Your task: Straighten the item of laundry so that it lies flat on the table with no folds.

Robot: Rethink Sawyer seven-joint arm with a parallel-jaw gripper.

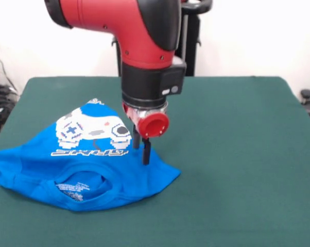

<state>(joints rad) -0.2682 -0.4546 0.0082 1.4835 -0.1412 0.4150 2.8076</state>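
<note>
Crumpled blue T-shirt (78,159) lies on the left half of the green bench (237,154), collar toward the camera, white graphic facing up. At the shirt's right part, the hand (141,149) points down onto the fabric. It is released.
</note>
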